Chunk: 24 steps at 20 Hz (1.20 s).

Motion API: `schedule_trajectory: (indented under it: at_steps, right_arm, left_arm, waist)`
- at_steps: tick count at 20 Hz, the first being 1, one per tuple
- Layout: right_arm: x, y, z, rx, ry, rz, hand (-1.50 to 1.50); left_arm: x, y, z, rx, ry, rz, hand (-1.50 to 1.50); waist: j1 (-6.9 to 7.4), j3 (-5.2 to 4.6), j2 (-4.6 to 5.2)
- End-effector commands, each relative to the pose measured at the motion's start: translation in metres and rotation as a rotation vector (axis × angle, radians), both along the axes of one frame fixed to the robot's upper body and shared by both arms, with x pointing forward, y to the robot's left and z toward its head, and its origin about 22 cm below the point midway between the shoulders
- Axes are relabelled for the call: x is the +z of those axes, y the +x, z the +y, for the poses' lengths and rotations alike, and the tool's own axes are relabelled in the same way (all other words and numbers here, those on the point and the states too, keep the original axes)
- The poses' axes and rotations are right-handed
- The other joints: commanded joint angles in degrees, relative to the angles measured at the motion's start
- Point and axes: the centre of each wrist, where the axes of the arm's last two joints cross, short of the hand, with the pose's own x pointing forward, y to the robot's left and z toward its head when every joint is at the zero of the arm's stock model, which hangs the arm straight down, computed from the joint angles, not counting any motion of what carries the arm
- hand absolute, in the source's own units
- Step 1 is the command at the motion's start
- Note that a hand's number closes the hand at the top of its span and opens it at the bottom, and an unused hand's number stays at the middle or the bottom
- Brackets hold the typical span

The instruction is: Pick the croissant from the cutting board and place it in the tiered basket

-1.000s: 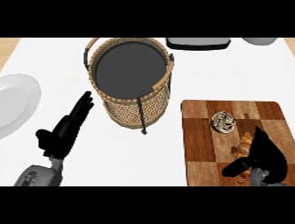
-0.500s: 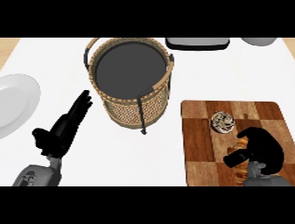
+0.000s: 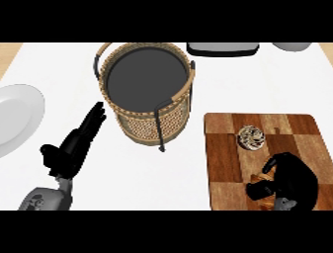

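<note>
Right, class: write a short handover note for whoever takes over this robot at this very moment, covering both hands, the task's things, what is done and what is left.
Right hand: curled over the golden-brown croissant on the chequered wooden cutting board; whether the grasp has closed on it cannot be told.
Left hand: open, fingers straight, resting on the white counter left of the basket.
Tiered wicker basket with dark tray: upright, left of the board, nothing in it.
Done: hand is at the croissant.
Left: secure grasp, lift, carry to basket, release.
Also present: a small round pastry on the board, a white round plate far left.
</note>
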Motion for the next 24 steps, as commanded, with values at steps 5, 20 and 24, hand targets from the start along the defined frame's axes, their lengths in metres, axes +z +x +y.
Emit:
schedule_trajectory:
  at_steps: [5, 20, 24]
  right_arm:
    - [0.021, -0.107, 0.021, 0.132, -0.097, -0.067, 1.50]
    - [0.163, -0.108, 0.078, 0.225, 0.093, -0.680, 1.50]
    - [0.179, -0.087, 0.094, 0.232, 0.125, -0.693, 1.50]
  left_arm:
    - [-0.006, -0.004, 0.011, 0.005, -0.004, 0.000, 0.00]
    - [0.002, 0.003, -0.006, -0.014, 0.004, -0.006, 0.00]
    - [-0.002, -0.004, -0.020, -0.030, -0.005, -0.010, 0.00]
  waist:
    - [-0.76, 0.07, -0.15]
    - [0.78, -0.01, 0.24]
    - [1.46, -0.04, 0.31]
